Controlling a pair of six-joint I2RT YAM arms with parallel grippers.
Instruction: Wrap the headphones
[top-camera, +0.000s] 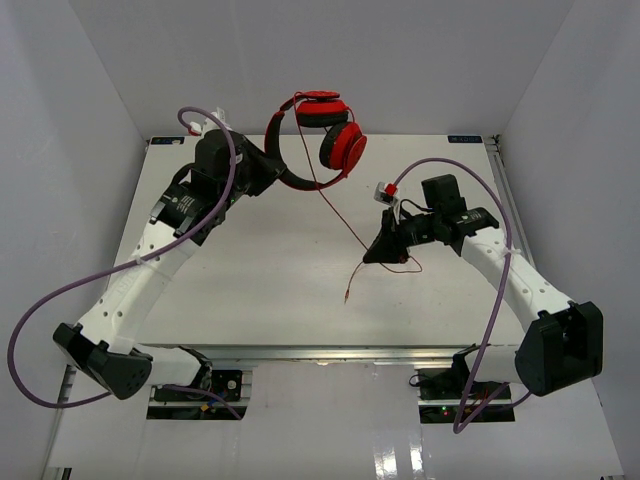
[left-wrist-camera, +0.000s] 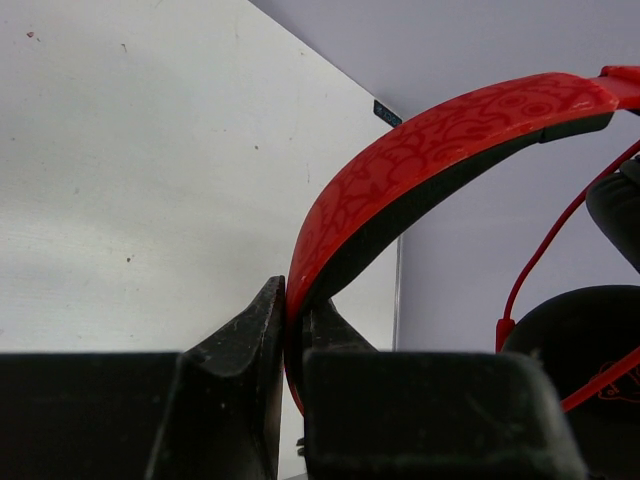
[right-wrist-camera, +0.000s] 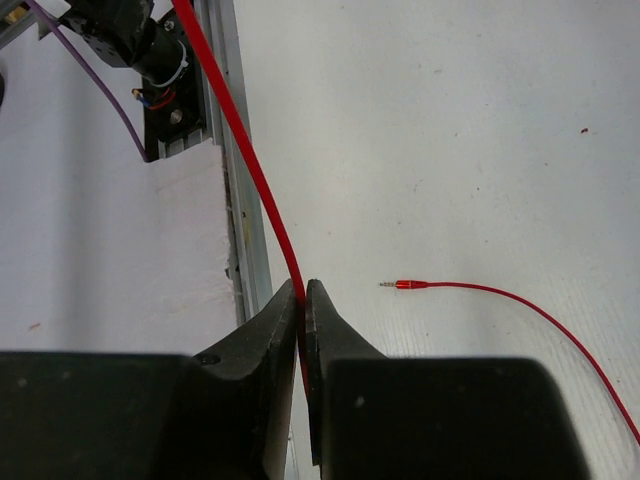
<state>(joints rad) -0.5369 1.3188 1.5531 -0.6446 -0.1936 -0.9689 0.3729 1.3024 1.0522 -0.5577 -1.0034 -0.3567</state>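
headphones (left-wrist-camera: 440, 140): glossy plastic, patterned | table (left-wrist-camera: 130, 180): matt wht, smooth

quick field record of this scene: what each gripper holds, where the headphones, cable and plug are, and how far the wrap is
left gripper: shut on the headband, holding the headphones up off the table
right gripper: shut on the cable, partway along it
cable: runs from the headphones down to the right gripper, not wound round anything
plug: free end past the right gripper, on or just over the table
wrap: not yet begun
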